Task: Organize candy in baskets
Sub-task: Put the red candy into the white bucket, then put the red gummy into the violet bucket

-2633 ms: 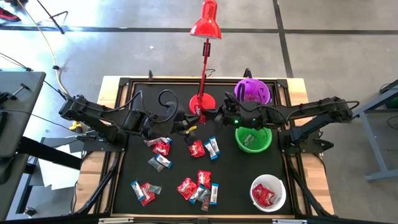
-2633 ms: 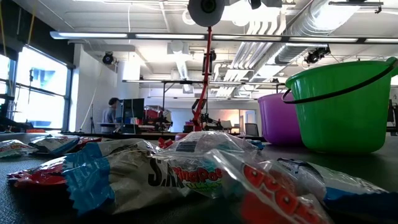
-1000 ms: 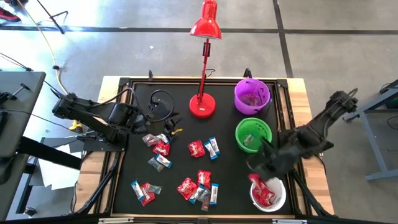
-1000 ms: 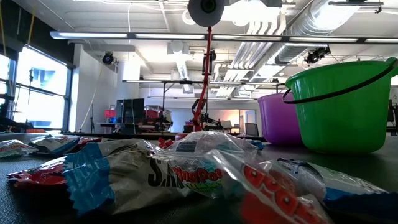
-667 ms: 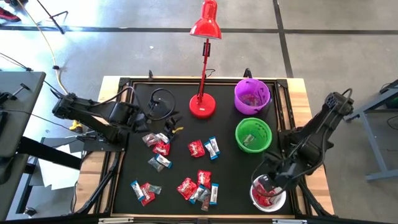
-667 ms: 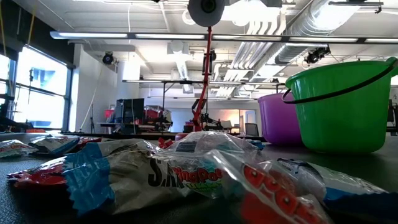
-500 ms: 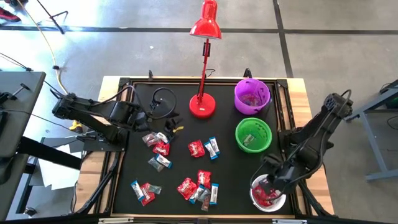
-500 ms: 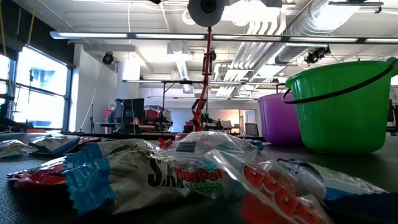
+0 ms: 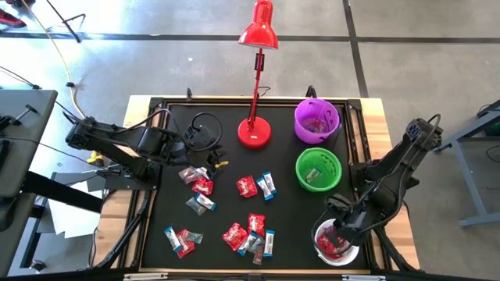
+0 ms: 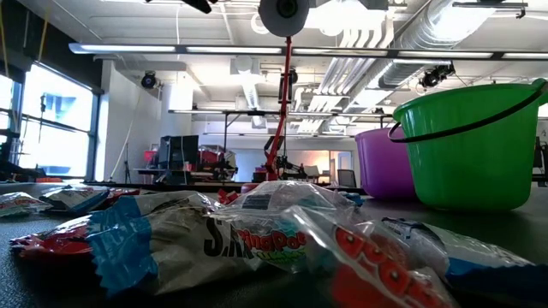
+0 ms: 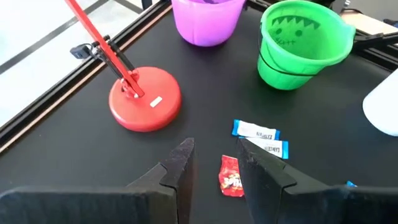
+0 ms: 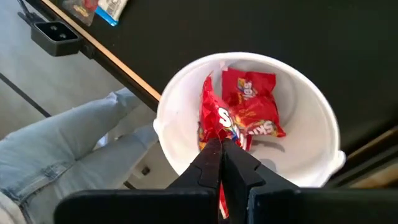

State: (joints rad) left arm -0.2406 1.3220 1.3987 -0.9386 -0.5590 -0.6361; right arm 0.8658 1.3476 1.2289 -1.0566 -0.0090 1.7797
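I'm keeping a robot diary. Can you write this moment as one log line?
right gripper: shut on red candy, over white basket | left gripper: open, empty, above loose candy | step: dropping red candy

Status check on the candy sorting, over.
Right pincer shut on a red candy, over the white basket. Left pincer open, empty, near the lamp base. Nothing in the way.

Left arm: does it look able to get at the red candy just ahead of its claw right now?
Probably yes. The left claw stands open with the red candy lying flat on the mat ahead of it, nothing between. Two blue-and-white candies lie close beside it and might get nudged. The right claw is away over the white basket.
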